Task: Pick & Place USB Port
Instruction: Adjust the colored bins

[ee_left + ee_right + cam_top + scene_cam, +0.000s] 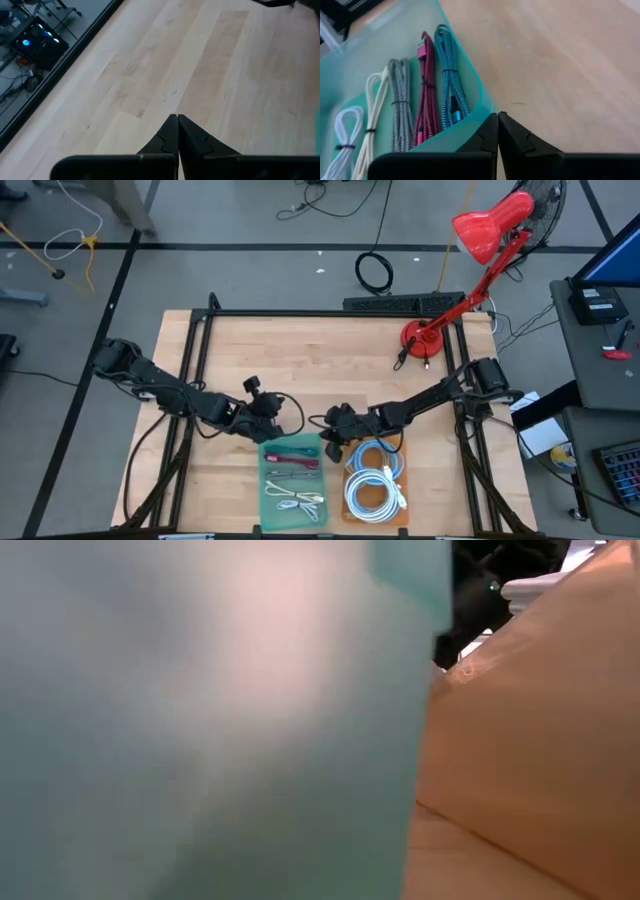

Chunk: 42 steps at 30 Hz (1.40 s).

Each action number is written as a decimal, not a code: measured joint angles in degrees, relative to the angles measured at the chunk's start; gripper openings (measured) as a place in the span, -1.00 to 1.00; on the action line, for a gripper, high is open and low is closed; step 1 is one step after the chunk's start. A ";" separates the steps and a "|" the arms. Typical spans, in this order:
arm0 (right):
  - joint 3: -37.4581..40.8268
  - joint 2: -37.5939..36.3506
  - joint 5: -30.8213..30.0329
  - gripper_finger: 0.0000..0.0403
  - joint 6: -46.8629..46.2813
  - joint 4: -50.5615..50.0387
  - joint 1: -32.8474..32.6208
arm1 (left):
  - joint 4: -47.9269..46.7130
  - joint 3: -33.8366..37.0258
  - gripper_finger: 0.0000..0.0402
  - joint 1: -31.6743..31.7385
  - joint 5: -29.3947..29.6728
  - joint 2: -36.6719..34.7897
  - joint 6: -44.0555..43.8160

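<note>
Teal tray [268, 498], translucent plastic, at the middle of the tabletop's [300, 360] near edge, long axis running from near edge toward far edge. It holds bundled USB cables [427, 90] laid side by side along that axis: blue braided, red braided, grey, cream and white, each tied at mid-length. Orange tray [404, 480] just beside it on the right, holding coiled white and pale blue cables [375, 480]. Red desk lamp [470, 270] at the far right corner. Left gripper [177, 131]: fingers pressed fully together, holding nothing, low over bare wood off the teal tray's far left corner, arm stretched in from the left edge. Right gripper [497, 129]: fingers likewise closed and empty, hovering at the teal tray's far right corner, arm reaching low from the right edge with the wrist angled downward. Governing relation: the right wrist view shows the cable bundles just ahead of the right fingertips, the blue bundle nearest, with only the tray wall [470, 95] between; judged the nearer arm for a pick. The bundles lie lengthwise away from the fingers, so a grasp would likely cross a bundle's short width after the fingers part. Low view is blocked by the tray walls.
</note>
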<state>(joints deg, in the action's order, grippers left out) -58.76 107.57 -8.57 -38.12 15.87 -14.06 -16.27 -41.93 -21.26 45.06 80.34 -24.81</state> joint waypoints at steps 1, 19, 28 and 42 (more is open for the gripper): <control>0.00 -0.02 0.35 -1.00 -0.19 0.16 -0.30 | -0.14 0.00 -1.00 0.00 0.00 0.00 -0.30; -0.06 -7.62 -9.66 -1.00 2.72 -5.40 -2.93 | -0.47 0.00 -1.00 -0.07 0.09 0.00 -0.75; 0.09 -11.85 -19.84 -1.00 -11.69 -33.51 -2.93 | -0.75 -0.02 -1.00 -1.19 0.83 -0.02 -0.77; 0.07 -11.85 -9.79 -1.00 -13.27 -34.53 -4.48 | -1.60 -0.04 -1.00 -1.29 1.13 -0.02 -1.23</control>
<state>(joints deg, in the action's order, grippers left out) -58.70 95.72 -18.35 -51.40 -18.67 -18.54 -17.87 -41.98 -22.55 46.19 80.31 -26.04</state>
